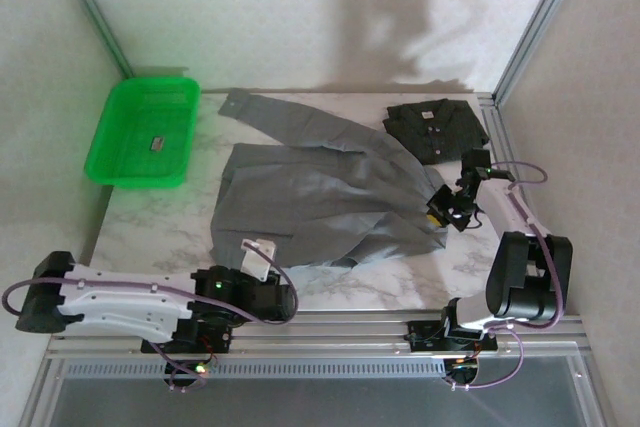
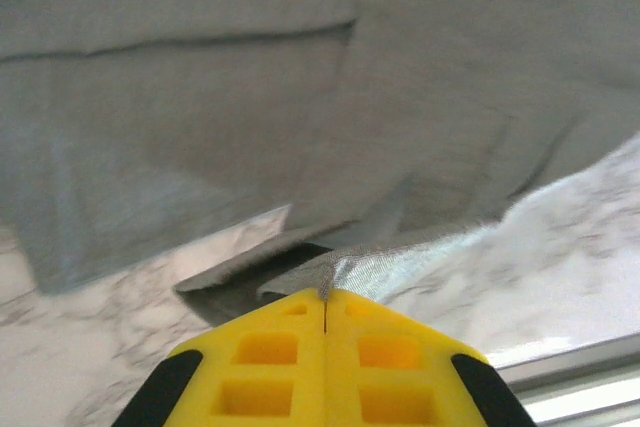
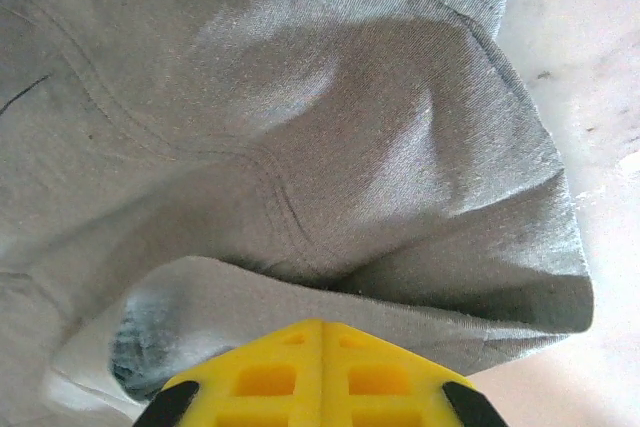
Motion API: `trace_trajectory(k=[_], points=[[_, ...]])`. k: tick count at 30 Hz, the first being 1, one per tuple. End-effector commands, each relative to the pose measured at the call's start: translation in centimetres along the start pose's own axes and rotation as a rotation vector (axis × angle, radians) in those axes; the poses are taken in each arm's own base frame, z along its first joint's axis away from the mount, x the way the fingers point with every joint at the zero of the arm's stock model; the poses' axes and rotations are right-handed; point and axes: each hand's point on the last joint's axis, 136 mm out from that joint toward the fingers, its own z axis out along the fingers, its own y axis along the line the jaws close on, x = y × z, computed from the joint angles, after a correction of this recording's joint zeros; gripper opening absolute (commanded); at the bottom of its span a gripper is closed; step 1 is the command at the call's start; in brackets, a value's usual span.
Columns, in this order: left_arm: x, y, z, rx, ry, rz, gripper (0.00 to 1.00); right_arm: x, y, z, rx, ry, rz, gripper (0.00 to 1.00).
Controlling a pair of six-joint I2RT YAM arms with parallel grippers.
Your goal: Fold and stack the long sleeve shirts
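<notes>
Grey shirt lies spread across the middle of the marble bench, with the folded charcoal shirt at its far right corner. Left gripper clamps the grey hem at the near edge, and right gripper clamps the shirt's right side. A green tray sits at the far left corner, and pale walls stand behind.

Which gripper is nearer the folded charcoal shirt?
Right. The right gripper grips the grey shirt just in front of the charcoal shirt; the left gripper holds its near hem, farther away.

Overhead camera looks down; both wrist cameras hug grey shirt.
</notes>
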Motion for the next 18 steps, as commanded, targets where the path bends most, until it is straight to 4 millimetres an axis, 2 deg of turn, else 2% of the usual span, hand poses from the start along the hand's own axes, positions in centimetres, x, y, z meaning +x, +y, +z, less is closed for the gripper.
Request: trace_trajectory(k=[1,3,8,15,18], points=[[0.7,6.0,-0.4,-0.221,-0.026,-0.128,0.00,0.4,-0.1,0.7,-0.014,0.033,-0.011,0.00],[0.9,7.8,-0.8,-0.251,-0.035,-0.205,0.00,0.4,0.0,1.0,-0.019,0.043,-0.012,0.00],[0.7,10.1,-1.6,-0.277,-0.061,-0.393,0.00,0.5,0.2,1.4,-0.034,0.060,-0.013,0.00],[0.2,11.0,-0.9,-0.386,-0.109,-0.437,0.02,0.5,0.6,1.7,-0.051,0.080,-0.025,0.01],[-1.5,9.6,-0.7,-0.353,-0.184,-0.427,0.03,0.6,0.8,1.9,-0.061,0.093,-0.032,0.01]])
